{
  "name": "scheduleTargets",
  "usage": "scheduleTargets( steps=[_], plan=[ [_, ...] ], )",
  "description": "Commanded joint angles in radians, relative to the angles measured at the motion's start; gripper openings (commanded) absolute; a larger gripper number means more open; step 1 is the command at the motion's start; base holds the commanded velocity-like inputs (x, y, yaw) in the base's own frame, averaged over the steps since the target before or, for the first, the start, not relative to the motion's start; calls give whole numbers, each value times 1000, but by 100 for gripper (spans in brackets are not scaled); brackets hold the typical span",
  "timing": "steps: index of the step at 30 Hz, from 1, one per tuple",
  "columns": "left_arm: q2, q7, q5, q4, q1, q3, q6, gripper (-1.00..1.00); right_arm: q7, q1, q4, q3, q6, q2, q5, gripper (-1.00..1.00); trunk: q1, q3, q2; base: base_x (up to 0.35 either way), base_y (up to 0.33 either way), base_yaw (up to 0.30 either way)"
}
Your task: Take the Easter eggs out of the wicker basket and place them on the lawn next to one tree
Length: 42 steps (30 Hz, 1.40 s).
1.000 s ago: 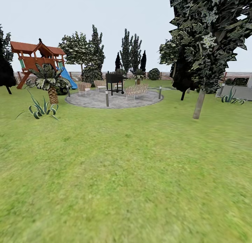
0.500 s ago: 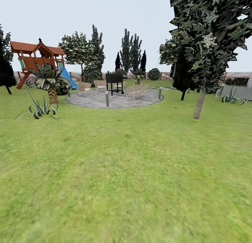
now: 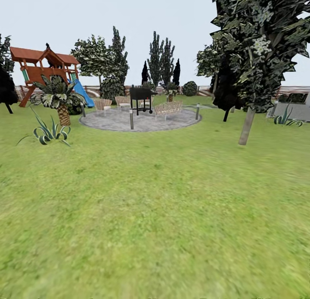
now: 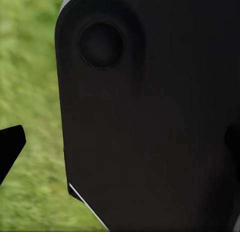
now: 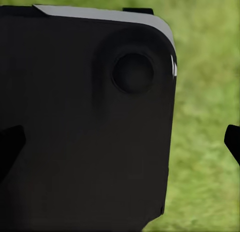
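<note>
Nearest, in both wrist views, a dark robot panel is being shown close up with blurred grass behind it. At the edges of the left wrist view the dark fingertips (image 4: 11, 142) of the left pincer (image 4: 122, 147) are being seen set wide apart with nothing between them; the right pincer (image 5: 122, 142) is likewise being held spread and empty. In the head view the lawn (image 3: 155, 221) is being shown stretching ahead. Further off to the right, a tree (image 3: 247, 124) with a pale straight trunk is being seen standing on the grass. Beyond, a round paved patio (image 3: 140, 120) with a black grill (image 3: 141, 97) and woven chairs is being shown, with a short palm (image 3: 63, 105) and a wooden play tower (image 3: 43, 73) to the left and the fence at the back.

The search step is judged to be in hand: the basket and eggs are not being located anywhere in these pictures. Turning or driving is being called for next until the basket is being found. No writing or brand can be read.
</note>
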Motion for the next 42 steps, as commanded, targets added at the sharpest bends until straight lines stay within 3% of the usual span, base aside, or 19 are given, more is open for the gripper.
scheduleTargets(
  steps=[1, 17, 42],
  plan=[
    [0, 0, 1, -1, 0, 0, 1, 100, 0, -1, 1, 1, -3, 0, 1, 100, 0, -3, -1, 4, 0, 0],
    [-1, 0, 1, -1, 0, 2, 1, 100, 2, -1, 6, -7, -5, -2, -7, 100, 0, -29, -1, 0, 0, 15],
    [1, -3, 1, -1, 0, 2, 1, 100, 2, -1, 6, -7, -6, -1, -7, 100, 0, -62, -1, 0, 0, -166]
  ],
)
